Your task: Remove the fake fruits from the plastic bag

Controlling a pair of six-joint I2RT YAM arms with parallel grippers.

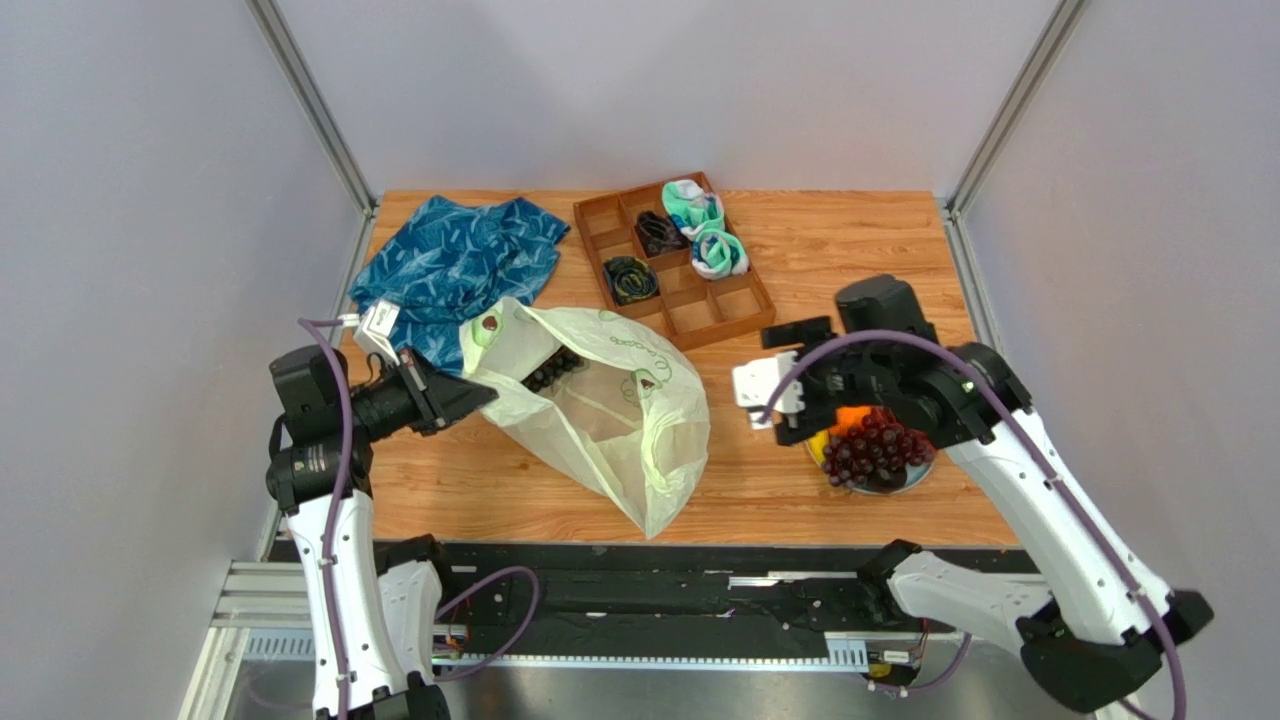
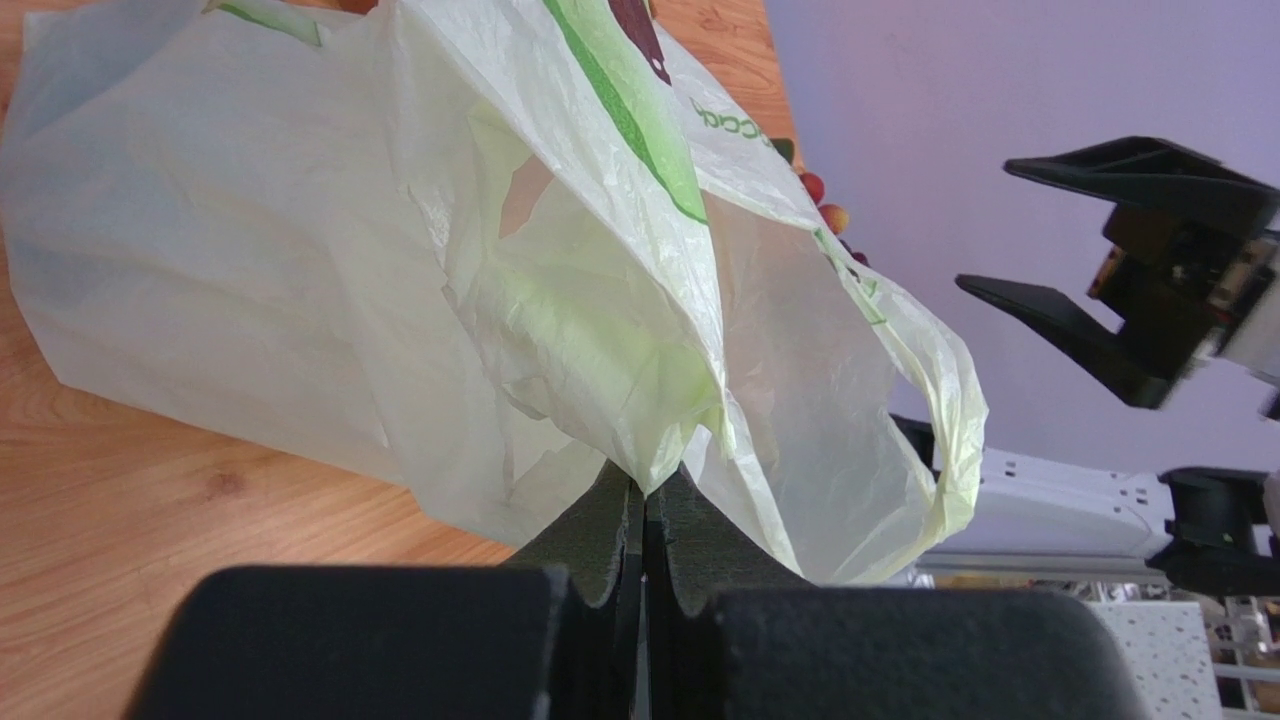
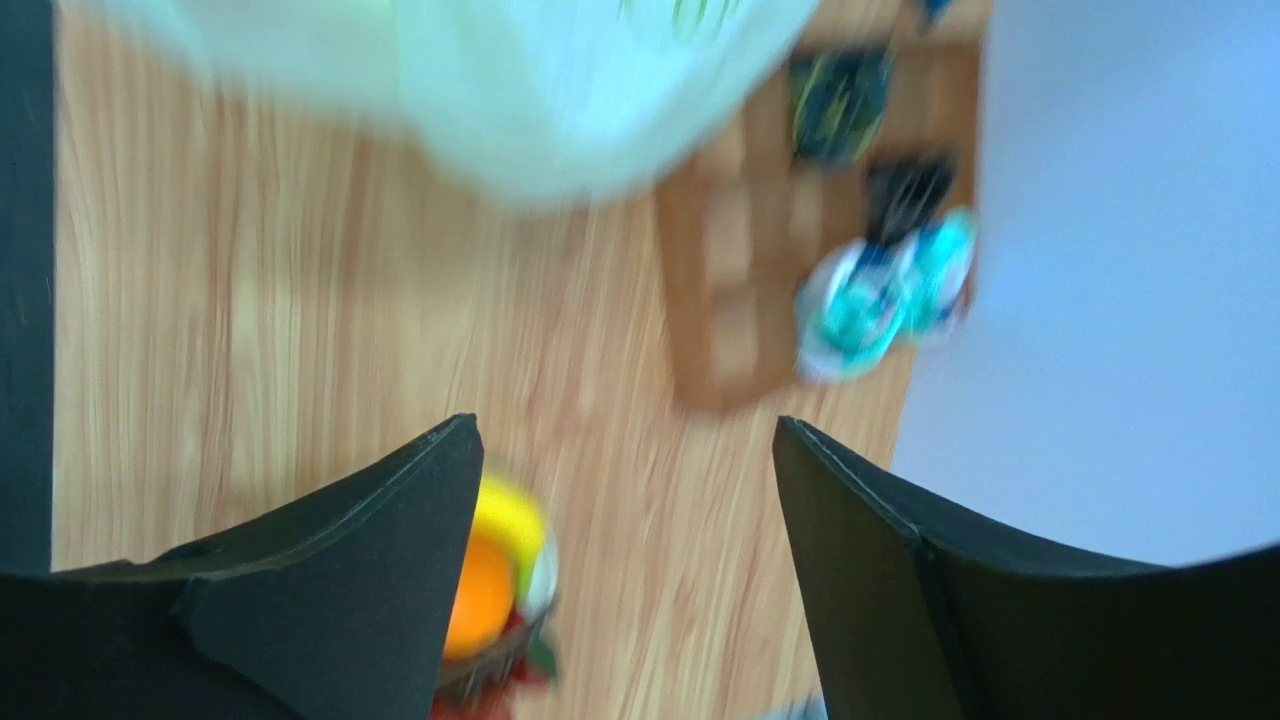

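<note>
Pale grey walls were seen on three sides of a wooden worktop (image 1: pixel 842 255). The plastic bag (image 1: pixel 624 413) was spread across its middle, with the mouth open upward. The left tool (image 2: pixel 646 507) was pressed together on a fold of the bag's film near the mouth, and the film there was lifted off the wood. A dark purple grape bunch (image 1: pixel 559 366) could be made out just inside the bag's opening.

The right tool (image 3: pixel 624 428) was held with its fingers spread apart and nothing between them. It was positioned to the right of the bag and close to a shallow dish (image 1: pixel 917 477) on the right near part of the worktop. A red grape bunch (image 1: pixel 879 447) and an orange (image 1: pixel 851 419) were gathered in that dish. A yellow banana (image 3: pixel 508 518) was shown touching the orange in the blurred right wrist view.

A wooden divided tray (image 1: pixel 714 308) was placed just behind the bag at the rear. Dark rolled socks (image 1: pixel 657 233) and teal-white rolled socks (image 1: pixel 706 225) were lodged in its compartments. A blue patterned cloth (image 1: pixel 451 258) was crumpled at the rear left, beside the bag's mouth. Whether cloth and bag touched could not be told.
</note>
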